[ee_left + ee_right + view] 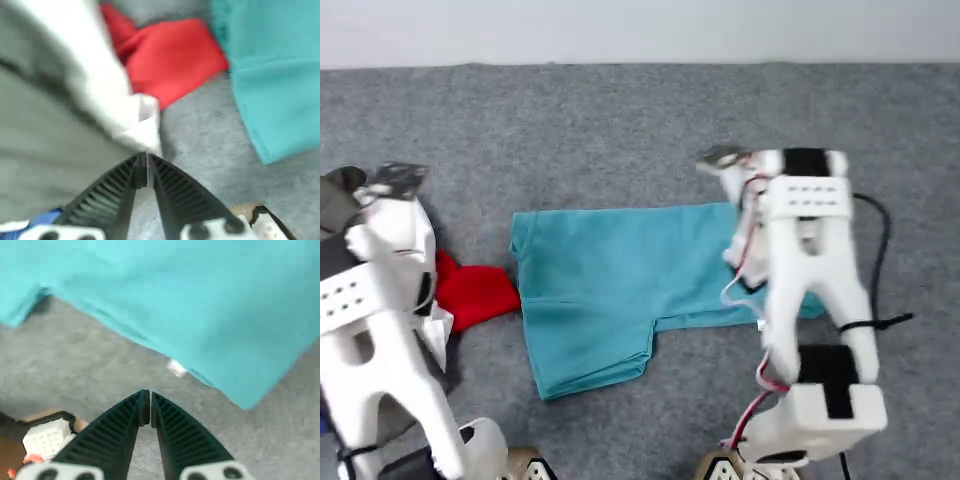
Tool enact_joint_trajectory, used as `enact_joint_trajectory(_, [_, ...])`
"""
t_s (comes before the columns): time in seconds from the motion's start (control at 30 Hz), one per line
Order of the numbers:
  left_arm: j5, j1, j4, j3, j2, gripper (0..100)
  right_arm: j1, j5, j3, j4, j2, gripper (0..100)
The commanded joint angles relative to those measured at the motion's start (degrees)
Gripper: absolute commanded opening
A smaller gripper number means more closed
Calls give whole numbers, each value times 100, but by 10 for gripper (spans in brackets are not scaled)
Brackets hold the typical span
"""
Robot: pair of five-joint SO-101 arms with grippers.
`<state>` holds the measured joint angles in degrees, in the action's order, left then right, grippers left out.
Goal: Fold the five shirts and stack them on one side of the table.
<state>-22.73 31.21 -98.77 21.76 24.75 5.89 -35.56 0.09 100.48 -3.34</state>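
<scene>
A teal shirt [610,290] lies spread flat in the middle of the grey mat, one sleeve toward the front. To its left sits a crumpled red shirt [475,292], next to white and grey cloth [438,330] under the left arm [380,300]. In the left wrist view my left gripper [146,160] is shut, its tips at a corner of the white shirt [80,70], with the red shirt [170,55] and teal shirt [275,75] beyond. My right gripper [146,396] is shut just above the mat, short of the teal shirt's hem [190,305] and its white tag [176,368].
The grey mat [620,130] stretches bare behind the teal shirt to the back wall. The right arm [810,290] stands over the teal shirt's right edge, with a black cable [880,250] beside it. A bit of blue cloth [30,222] shows near the left gripper's base.
</scene>
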Motion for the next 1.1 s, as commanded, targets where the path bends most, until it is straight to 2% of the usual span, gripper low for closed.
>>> enact_joint_trajectory(0.0, [0,580,-158,-189,229,15,936,-88,123,180,523,12])
enact_joint_trajectory(0.1, [0,1046,-149,-189,123,18,1754,-88,431,-22,602,39])
enact_joint_trajectory(0.3, [-378,1934,105,-198,-369,19,3398,-70,1248,-655,602,229])
enact_joint_trajectory(0.5, [-440,2303,281,-198,-765,19,4585,-79,1495,-1332,549,243])
enact_joint_trajectory(0.73, [-440,2303,281,-198,-809,19,5226,-79,1459,-1780,-189,243])
enact_joint_trajectory(1.07, [-440,2303,290,-198,-809,19,5411,-105,633,-1851,-1437,242])
